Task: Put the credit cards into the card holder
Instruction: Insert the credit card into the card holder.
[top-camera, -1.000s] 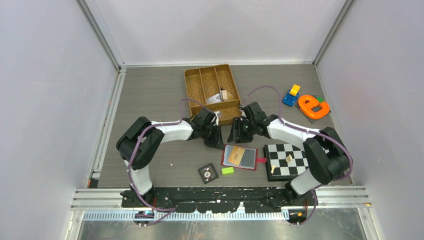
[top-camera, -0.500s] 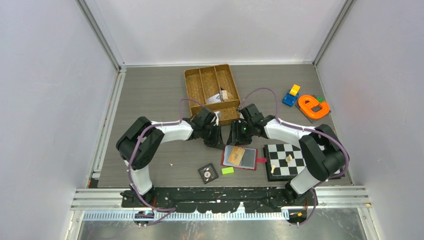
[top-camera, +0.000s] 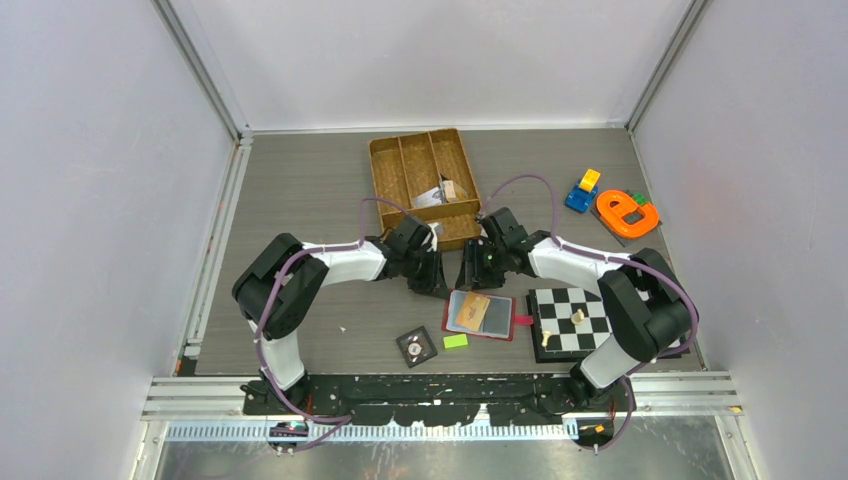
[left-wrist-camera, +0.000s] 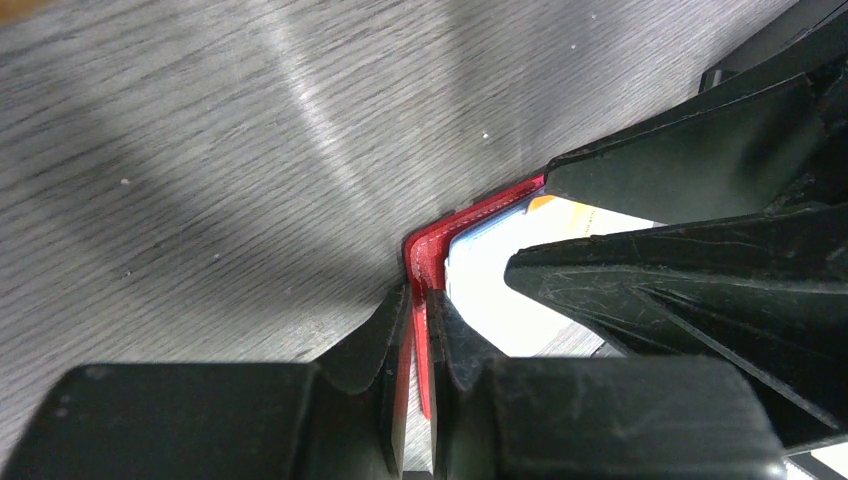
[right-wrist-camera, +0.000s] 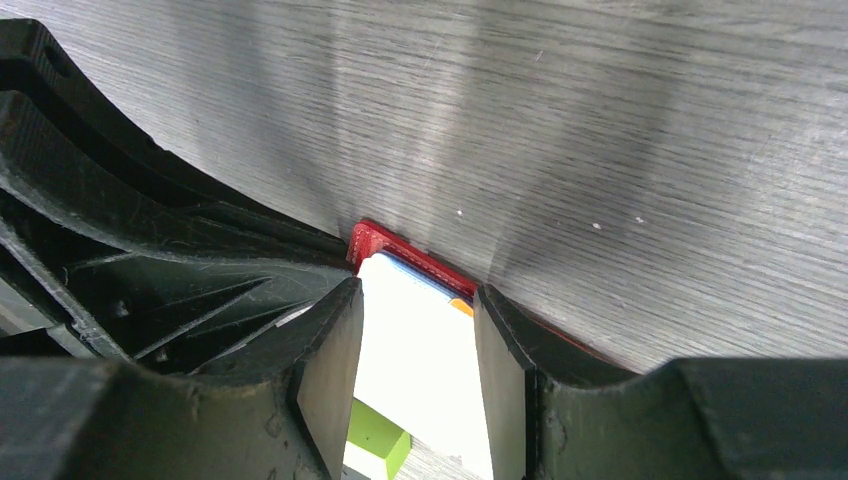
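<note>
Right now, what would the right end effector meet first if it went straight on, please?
Probably the pale card on the card holder, between the fingers of the right end effector; depth unclear.

Both arms bent inward, wrists tipped down. So the left gripper (left-wrist-camera: 418, 320) pinches the card holder (left-wrist-camera: 424, 256) by its edge. The right gripper (right-wrist-camera: 415, 300) just sits with jaws half apart.

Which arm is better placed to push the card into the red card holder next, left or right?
Right, probably. The right gripper straddles the pale card at the card holder corner, while the left gripper is shut on the holder's red edge, steadying it.
</note>
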